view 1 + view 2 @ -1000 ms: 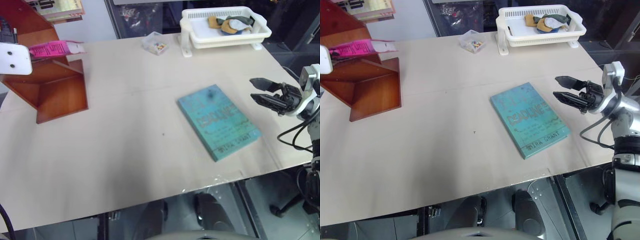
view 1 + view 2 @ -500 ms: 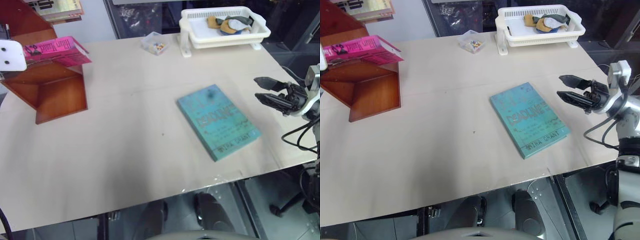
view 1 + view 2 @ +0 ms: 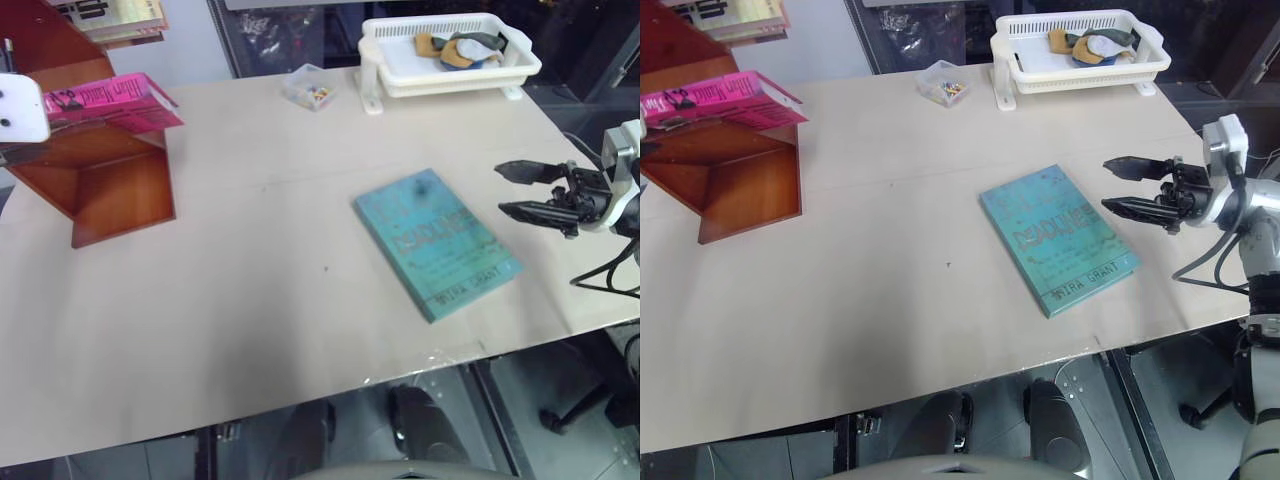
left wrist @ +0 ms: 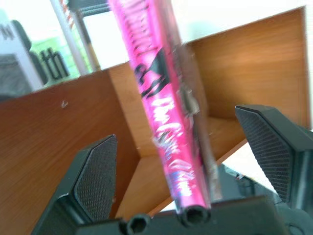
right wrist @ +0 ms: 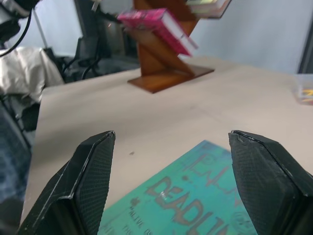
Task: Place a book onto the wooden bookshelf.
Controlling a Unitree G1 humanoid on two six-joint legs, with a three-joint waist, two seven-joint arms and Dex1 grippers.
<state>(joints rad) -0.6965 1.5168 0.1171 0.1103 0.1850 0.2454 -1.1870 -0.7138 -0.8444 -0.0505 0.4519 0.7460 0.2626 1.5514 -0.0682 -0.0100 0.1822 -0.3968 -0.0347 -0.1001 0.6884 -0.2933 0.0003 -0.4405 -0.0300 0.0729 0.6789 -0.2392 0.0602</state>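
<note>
The bright pink book (image 3: 112, 100) lies tilted on a slanted board of the reddish-brown wooden bookshelf (image 3: 115, 195) at the table's far left. In the left wrist view my left gripper (image 4: 175, 126) is open. Its black fingers (image 4: 95, 178) stand on either side of the book's pink spine (image 4: 166, 122) with a gap on each side, and the shelf boards (image 4: 54, 147) lie behind. Over the table's right edge my right gripper (image 3: 499, 188) hovers open and empty, pointing left just to the right of a teal book.
A teal-green book (image 3: 437, 243) lies flat at the middle right of the table. A white slatted basket (image 3: 520, 60) with small cloth items stands at the back right, with a small clear box (image 3: 310, 87) beside it. Pale yellowish books (image 3: 115, 15) rest on top of the shelf.
The pink book has gone from edge-on in my left gripper to lying tilted on the shelf board. My left gripper has opened and drawn back a little. The right gripper has turned slightly.
</note>
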